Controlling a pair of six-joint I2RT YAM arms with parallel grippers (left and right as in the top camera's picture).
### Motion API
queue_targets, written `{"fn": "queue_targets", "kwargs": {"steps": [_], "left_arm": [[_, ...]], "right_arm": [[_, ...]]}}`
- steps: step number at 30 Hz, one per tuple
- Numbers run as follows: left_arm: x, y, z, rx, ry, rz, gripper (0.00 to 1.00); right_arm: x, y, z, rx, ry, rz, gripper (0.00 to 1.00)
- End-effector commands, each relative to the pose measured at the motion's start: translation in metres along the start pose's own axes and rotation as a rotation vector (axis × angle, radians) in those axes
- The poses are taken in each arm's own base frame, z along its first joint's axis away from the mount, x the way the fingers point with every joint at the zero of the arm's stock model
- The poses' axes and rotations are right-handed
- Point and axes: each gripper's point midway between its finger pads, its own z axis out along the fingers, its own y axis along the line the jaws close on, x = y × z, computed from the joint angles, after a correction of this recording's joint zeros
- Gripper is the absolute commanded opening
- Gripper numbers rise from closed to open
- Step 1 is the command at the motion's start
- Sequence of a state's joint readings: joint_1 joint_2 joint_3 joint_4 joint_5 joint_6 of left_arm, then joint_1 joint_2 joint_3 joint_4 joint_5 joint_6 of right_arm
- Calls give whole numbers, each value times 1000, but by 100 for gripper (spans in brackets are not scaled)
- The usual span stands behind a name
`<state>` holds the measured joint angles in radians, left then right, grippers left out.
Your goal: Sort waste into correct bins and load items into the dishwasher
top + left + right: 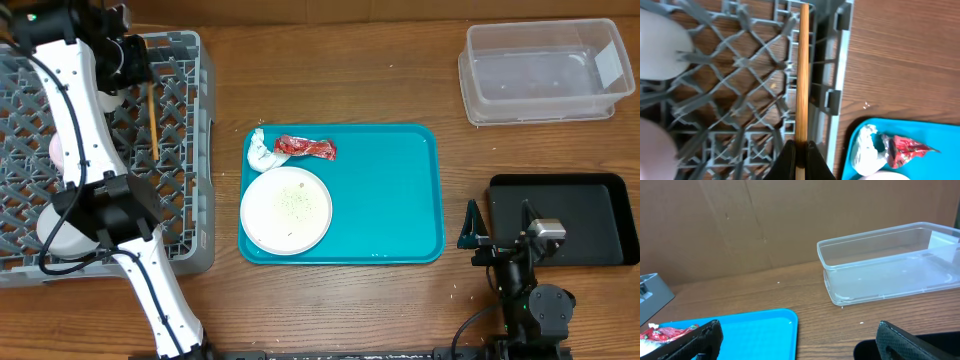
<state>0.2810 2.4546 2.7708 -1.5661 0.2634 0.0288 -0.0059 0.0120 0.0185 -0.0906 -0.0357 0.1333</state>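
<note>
Wooden chopstick point(802, 75) is pinched at its end by the left gripper point(800, 152), over the grey dish rack point(840, 65) near its wall. Plate point(286, 210), napkin point(262, 152) and red wrapper point(305, 148) lie on the teal tray point(400, 200). The right gripper point(498, 224) is spread wide beside the black tray point(590, 215).

Overhead downward; left wrist close above rack point(840, 55).

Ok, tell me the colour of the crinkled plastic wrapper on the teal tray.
Red. The crinkled plastic wrapper shows best in the left wrist view.
</note>
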Motion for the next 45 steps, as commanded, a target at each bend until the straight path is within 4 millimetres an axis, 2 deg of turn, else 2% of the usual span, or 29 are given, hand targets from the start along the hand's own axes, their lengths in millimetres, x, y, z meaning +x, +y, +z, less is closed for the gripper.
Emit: {"fn": "queue_targets", "kwargs": {"steps": [1, 8, 12, 17, 19, 21, 24, 27, 29, 31, 33, 36, 39, 42, 45], "left_arm": [[-5, -19, -5, 59, -29, 70, 4], [-3, -30, 4, 63, -16, 130, 4], [7, -33, 24, 58, 38, 138, 5], [18, -26, 45, 34, 93, 118, 7], [18, -22, 45, 13, 95, 109, 12], [17, -20, 44, 8, 91, 100, 22], [18, -20, 44, 7, 93, 83, 23], [18, -20, 43, 7, 93, 65, 32], [19, -25, 39, 27, 93, 53, 36], [18, -34, 33, 72, 86, 53, 43], [17, -49, 22, 149, 74, 48, 51], [18, -104, -10, 436, 81, -68, 53], [21, -152, -39, 678, 91, -47, 54], [31, -187, -50, 763, 116, 3, 54], [52, -226, -48, 786, 156, 116, 56]], "right_arm": [[1, -2, 0, 11, -7, -4, 100], [1, -2, 0, 11, -7, -4, 100], [1, -2, 0, 11, -8, -4, 100], [1, -3, 0, 12, -7, -4, 100], [1, -2, 0, 11, -8, -4, 100], [1, -3, 0, 12, -7, -4, 100], [1, -2, 0, 11, -8, -4, 100], [1, -3, 0, 12, -8, -4, 100], [1, -3, 0, 12, -7, -4, 100], [1, -2, 0, 11, -7, -4, 100], [1, -2, 0, 11, -7, -4, 100], [1, -2, 0, 11, -8, -4, 100], [1, -2, 0, 11, -7, -4, 100], [1, -2, 0, 11, -8, -4, 100], [1, -2, 0, 11, -7, -4, 100]]}}
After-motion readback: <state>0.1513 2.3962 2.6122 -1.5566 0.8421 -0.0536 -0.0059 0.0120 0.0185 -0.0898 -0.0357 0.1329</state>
